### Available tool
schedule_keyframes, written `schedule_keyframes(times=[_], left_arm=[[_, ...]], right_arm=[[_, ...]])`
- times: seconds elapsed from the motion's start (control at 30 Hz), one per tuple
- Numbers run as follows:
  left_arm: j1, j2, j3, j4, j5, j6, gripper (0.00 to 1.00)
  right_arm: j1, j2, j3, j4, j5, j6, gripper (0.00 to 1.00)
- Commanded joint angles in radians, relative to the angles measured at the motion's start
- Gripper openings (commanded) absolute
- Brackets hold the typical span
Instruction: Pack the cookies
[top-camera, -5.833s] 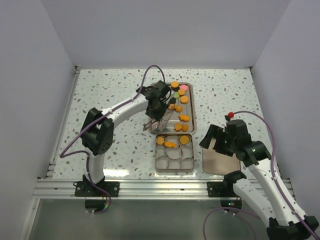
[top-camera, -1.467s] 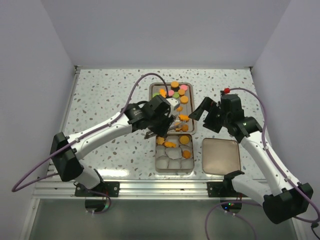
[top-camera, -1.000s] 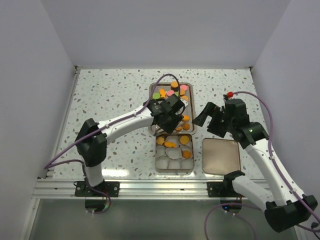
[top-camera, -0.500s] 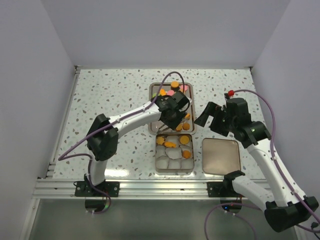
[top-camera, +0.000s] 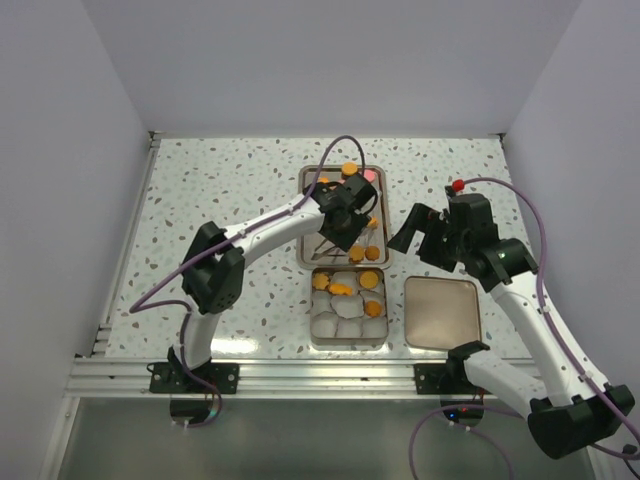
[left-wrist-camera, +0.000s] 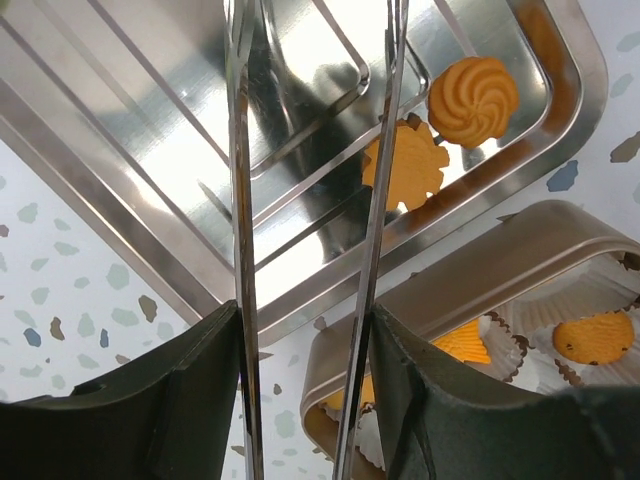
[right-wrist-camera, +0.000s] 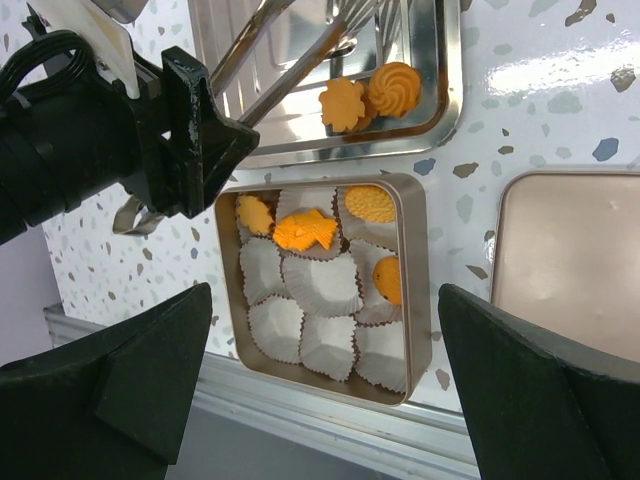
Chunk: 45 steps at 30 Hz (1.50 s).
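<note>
The cookies lie in two places. On the steel tray (top-camera: 305, 222) an orange swirl cookie (left-wrist-camera: 472, 100) and a flower cookie (left-wrist-camera: 405, 172) sit at the near right corner, others further back (top-camera: 349, 169). In the box (right-wrist-camera: 426, 300) of paper cups lie a fish cookie (right-wrist-camera: 305, 229) and three other orange ones (right-wrist-camera: 390, 279). My left gripper (left-wrist-camera: 300, 330) holds metal tongs (left-wrist-camera: 240, 200), whose arms stand apart over the tray, empty. My right gripper (right-wrist-camera: 325, 310) hangs open above the table to the right of the tray, holding nothing.
The box lid (top-camera: 442, 310) lies flat to the right of the box. Several paper cups (right-wrist-camera: 320, 285) in the box hold nothing. The left arm (top-camera: 265, 228) stretches across the table from the left. White walls close in the table.
The left gripper with the tongs has shifted a little over the tray. The right arm has hardly shifted.
</note>
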Motion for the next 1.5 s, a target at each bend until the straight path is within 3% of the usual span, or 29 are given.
schedule_keyframes(times=[0.0, 0.37, 0.77, 1.47], left_arm=[[0.012, -0.047, 0.023, -0.013, -0.055, 0.025, 0.56], [0.016, 0.011, 0.052, 0.036, 0.034, 0.019, 0.60], [0.015, 0.022, 0.037, 0.042, 0.050, 0.024, 0.39], [0.016, -0.258, -0.053, -0.015, -0.020, -0.050, 0.37]], right_arm=[[-0.005, 0.001, 0.042, 0.010, 0.014, -0.019, 0.99], [-0.007, -0.006, 0.046, -0.007, 0.025, -0.019, 0.99], [-0.007, -0.023, 0.037, -0.016, 0.034, -0.008, 0.99], [-0.007, -0.031, -0.027, 0.051, -0.036, 0.050, 0.99]])
